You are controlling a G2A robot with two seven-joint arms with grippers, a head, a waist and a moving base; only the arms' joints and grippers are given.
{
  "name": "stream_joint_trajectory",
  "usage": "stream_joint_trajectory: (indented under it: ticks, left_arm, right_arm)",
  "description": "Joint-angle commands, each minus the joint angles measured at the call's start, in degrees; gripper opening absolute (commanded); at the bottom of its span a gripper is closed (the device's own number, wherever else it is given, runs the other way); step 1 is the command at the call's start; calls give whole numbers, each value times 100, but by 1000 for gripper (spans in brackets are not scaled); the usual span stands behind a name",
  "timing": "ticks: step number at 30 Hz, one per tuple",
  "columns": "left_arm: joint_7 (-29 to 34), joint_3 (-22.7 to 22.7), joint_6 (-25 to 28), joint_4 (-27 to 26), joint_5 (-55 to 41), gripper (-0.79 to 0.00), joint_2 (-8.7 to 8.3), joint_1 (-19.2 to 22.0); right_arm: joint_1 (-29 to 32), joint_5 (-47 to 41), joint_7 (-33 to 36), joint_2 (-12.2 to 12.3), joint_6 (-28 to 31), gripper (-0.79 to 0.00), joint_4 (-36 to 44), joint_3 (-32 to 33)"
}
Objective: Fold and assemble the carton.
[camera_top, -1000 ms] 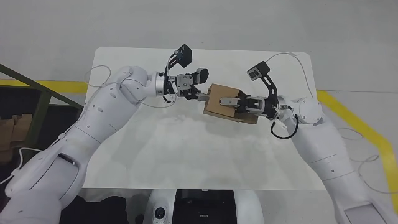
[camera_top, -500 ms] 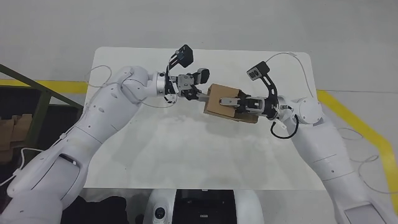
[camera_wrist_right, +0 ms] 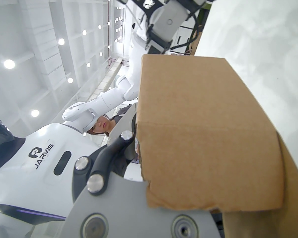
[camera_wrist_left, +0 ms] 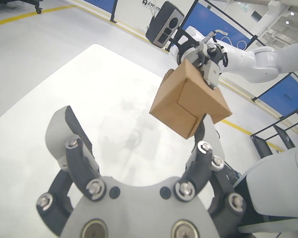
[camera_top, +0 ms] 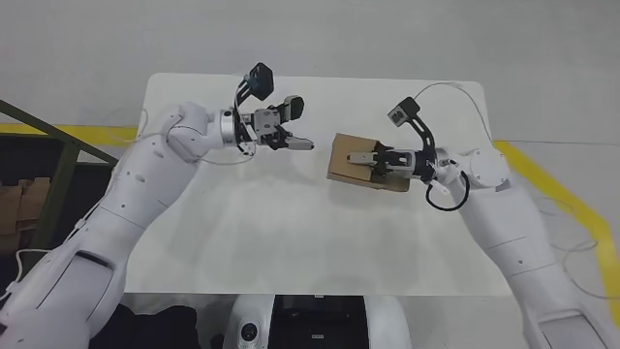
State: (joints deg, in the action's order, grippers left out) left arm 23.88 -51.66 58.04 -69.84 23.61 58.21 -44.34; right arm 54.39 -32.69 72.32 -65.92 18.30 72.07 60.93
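The brown carton (camera_top: 356, 160) is folded into a closed box and held well above the white table (camera_top: 242, 242), tilted. My right gripper (camera_top: 368, 157) is shut on it, one finger lying across its upper face and showing in the left wrist view as the right gripper (camera_wrist_left: 209, 75). In the right wrist view the carton (camera_wrist_right: 201, 130) hides one finger; the other finger (camera_wrist_right: 123, 137) presses its side. My left gripper (camera_top: 298, 126) stands open a short way to the left of the carton, apart from it. From the left wrist, the left gripper (camera_wrist_left: 136, 127) has spread, bare fingers facing the carton (camera_wrist_left: 186, 105).
Bare white table surface lies around and in front of the carton. A yellow floor line (camera_top: 542, 170) runs past the table on both sides. Stacked cardboard (camera_top: 19, 199) sits on the floor at the far left.
My left gripper has pulled back to the left, away from the carton's end, and now stands open. The carton and right gripper shifted slightly to the right.
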Motion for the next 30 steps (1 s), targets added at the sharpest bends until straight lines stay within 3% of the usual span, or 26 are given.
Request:
stream_joint_trajectory:
  ticks: [1, 9, 21, 29, 30]
  left_arm:
    - [-210, -104, -4, -178, 401, 0, -49, -151]
    - [-1166, -316, -4, -628, 2120, 0, -317, -679]
    - [-3345, 15, -4, -659, 4931, 0, -785, -905]
    - [-4604, 405, -4, -243, 5871, 0, -809, -779]
    - [-4705, 445, -10, -211, 5986, 0, -796, -755]
  right_arm:
    - [-135, 135, -7, -32, -86, -785, -248, -136]
    - [-598, 746, -315, -205, -220, -785, -1080, -701]
    - [-1056, 693, -360, -640, -41, -785, -2189, -1541]
    - [-1190, 493, -481, -913, 136, -785, -2797, -1847]
    - [-1210, 503, -512, -938, 153, -705, -2860, -1870]
